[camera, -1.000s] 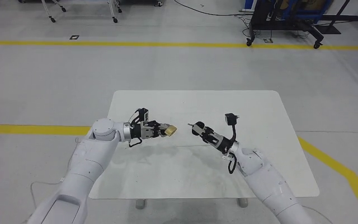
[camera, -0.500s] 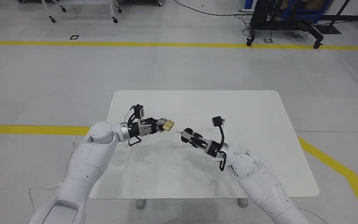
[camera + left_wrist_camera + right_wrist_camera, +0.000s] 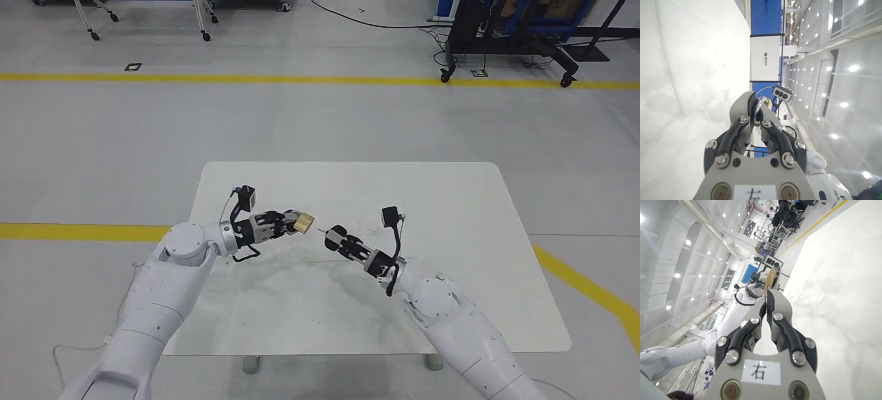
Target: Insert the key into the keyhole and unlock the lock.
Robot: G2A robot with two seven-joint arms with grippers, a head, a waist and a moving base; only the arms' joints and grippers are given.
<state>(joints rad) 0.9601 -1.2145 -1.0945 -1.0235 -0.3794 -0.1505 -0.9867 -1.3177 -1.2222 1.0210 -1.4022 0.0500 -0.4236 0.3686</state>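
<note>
**Over the bench (image 3: 450,200), one small gap left to close**

Above the middle of the bench, somewhat nearer its left edge than its right, the left hand (image 3: 288,222) pinches a brass padlock (image 3: 304,222) by its shackle (image 3: 761,101), the body jutting toward the other arm. Just to the right, a short gap apart, the right hand (image 3: 336,237) has its fingers pressed together on the key (image 3: 324,233), whose thin tip pokes out toward the padlock. From the right wrist, the padlock's underside sits just beyond that hand's fingertips, roughly in line with them; the keyhole is too small to make out. On this showing both pick-ups are done and both pieces are held clear of the bench, but the key appears not yet inserted. Left to do: meeting the keyhole, seating the blade, turning it, and freeing the shackle.
</note>
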